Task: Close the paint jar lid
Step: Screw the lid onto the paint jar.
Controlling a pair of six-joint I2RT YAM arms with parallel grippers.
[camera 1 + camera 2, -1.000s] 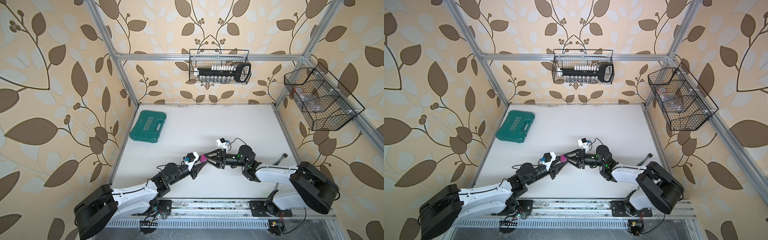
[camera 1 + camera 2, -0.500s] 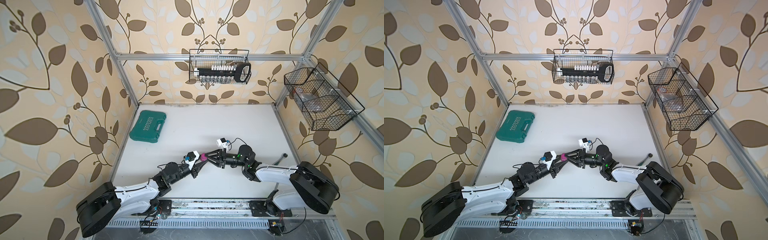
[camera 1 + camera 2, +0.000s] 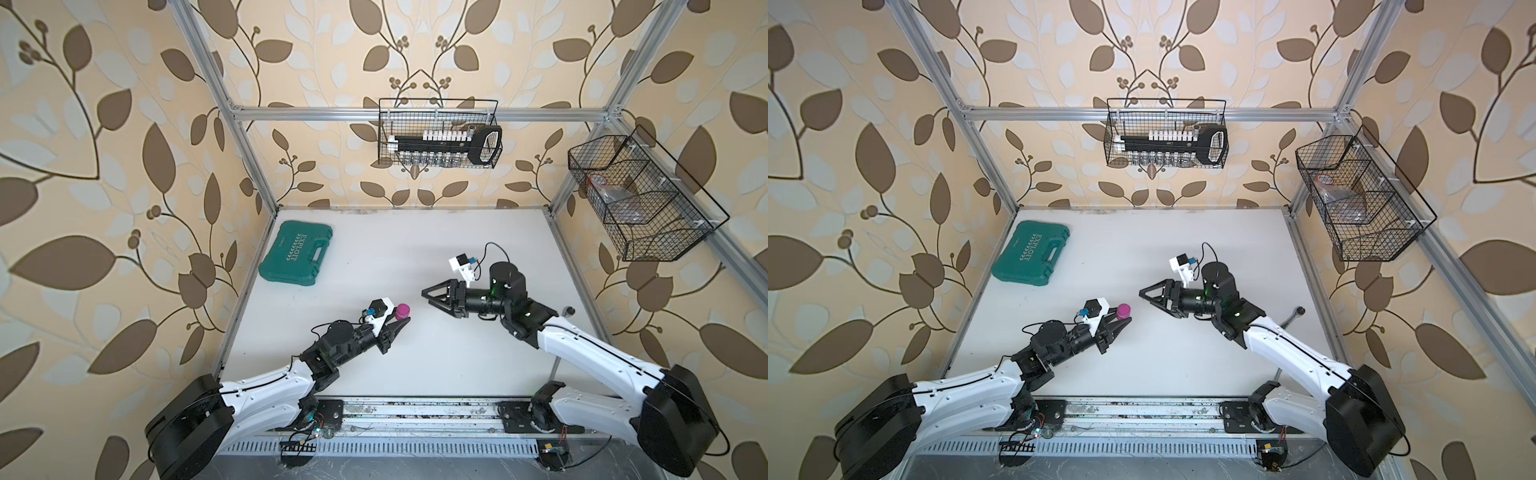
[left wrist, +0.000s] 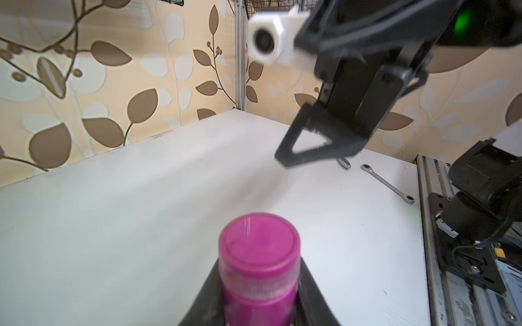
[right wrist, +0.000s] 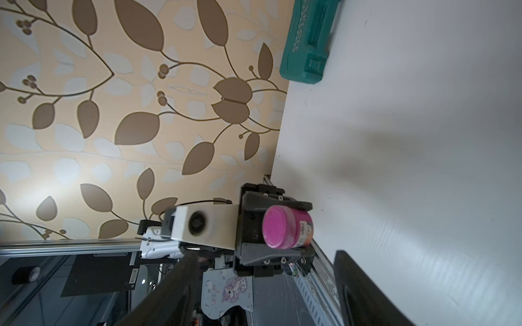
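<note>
In both top views my left hand (image 3: 401, 321) is clamped on the paint jar (image 3: 402, 311), near the middle of the white desk (image 3: 415, 365). The jar stands with its short axis upright and the lid (image 3: 402, 308) uppermost. My right hand (image 3: 430, 297) is level with the jar and aimed at it, a clear gap away, its jaws parted and empty. Toward the far left corner lies a green case (image 3: 1030, 261) with "EXPLOIT" in white on its cover, and a wrench (image 3: 1291, 318) lies by the desk's right edge. From my left wrist the jar (image 4: 259, 282) rises between my two black fingers (image 4: 203, 299), which press its lower body from both sides. The lid (image 4: 259, 242) sits squarely on top, but I cannot tell whether it is screwed tight. My right hand (image 4: 308, 149) hangs beyond it, blurred. From my right wrist the lid (image 5: 278, 230) faces away from the desk and the jar's base faces toward it. A small label (image 5: 306, 234) on the jar's side has print too small to read. My own right fingers (image 5: 358, 288) stand wide apart, touching nothing. The jar is clear of the desk.
</note>
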